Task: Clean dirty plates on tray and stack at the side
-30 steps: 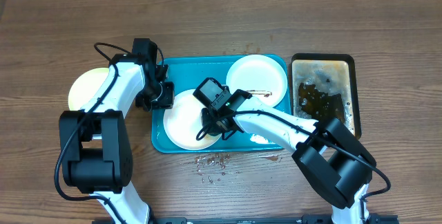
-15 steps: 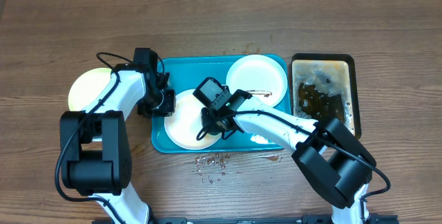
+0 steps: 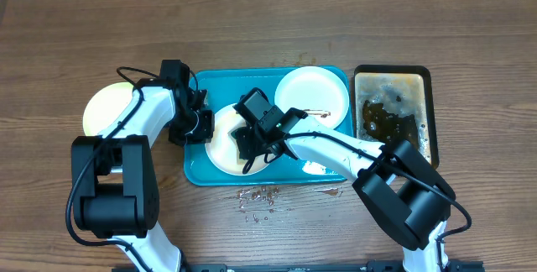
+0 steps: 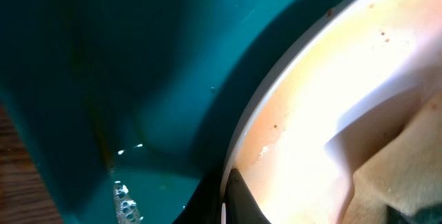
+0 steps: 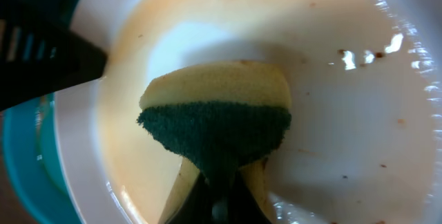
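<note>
The teal tray (image 3: 220,84) holds two white plates. My left gripper (image 3: 200,124) is shut on the left rim of the near plate (image 3: 220,144); in the left wrist view its finger (image 4: 231,198) pinches that plate's rim (image 4: 331,79) over the wet tray (image 4: 103,58). My right gripper (image 3: 252,136) is shut on a yellow sponge with a dark green face (image 5: 217,124), pressed on the plate's inside (image 5: 345,113), which has brown specks. The second white plate (image 3: 312,94) has a brown smear. A white plate (image 3: 102,108) lies on the table at the left.
A smaller black tray with brown liquid (image 3: 392,112) stands right of the teal tray. Drops and crumbs (image 3: 260,195) lie on the wood in front of the tray. The sponge's edge also shows in the left wrist view (image 4: 404,175).
My right gripper has slid the sponge up and left across the near plate. The left gripper has shut on the rim and has barely moved.
</note>
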{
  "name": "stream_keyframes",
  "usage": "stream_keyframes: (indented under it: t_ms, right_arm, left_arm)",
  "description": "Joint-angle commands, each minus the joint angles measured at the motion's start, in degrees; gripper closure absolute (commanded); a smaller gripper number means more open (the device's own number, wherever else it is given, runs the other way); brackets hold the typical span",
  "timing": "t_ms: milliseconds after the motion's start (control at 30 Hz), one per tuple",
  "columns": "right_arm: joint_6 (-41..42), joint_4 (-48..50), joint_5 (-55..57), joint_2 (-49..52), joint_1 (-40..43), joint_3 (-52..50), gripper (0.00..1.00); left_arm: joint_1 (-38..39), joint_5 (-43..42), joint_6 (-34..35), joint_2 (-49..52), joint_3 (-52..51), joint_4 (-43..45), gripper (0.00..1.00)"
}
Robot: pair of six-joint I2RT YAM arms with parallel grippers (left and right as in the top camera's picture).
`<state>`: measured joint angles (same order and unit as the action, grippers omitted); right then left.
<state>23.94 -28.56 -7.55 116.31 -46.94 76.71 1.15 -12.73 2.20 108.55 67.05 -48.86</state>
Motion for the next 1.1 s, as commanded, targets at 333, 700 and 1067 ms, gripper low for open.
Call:
stream_keyframes:
  t_ms: [333, 700, 1067]
  right_arm:
    - [2.93, -6.80, 22.34, 0.50, 1.77, 1.36, 0.96]
    - [-2.58, -9.79, 4.85, -4.17, 1.33, 2.64, 0.96]
    - [0.04, -16.61, 5.99, -19.30, 14.10, 4.13, 0.96]
  left_arm:
    - [0.39, 0.22, 0.20, 0.98, -1.22, -0.55, 0.96]
    - [0.37, 0.24, 2.82, -0.61, 0.90, -0.66, 0.96]
    - [0.39, 5.51, 4.72, -9.18, 3.43, -1.05, 0.96]
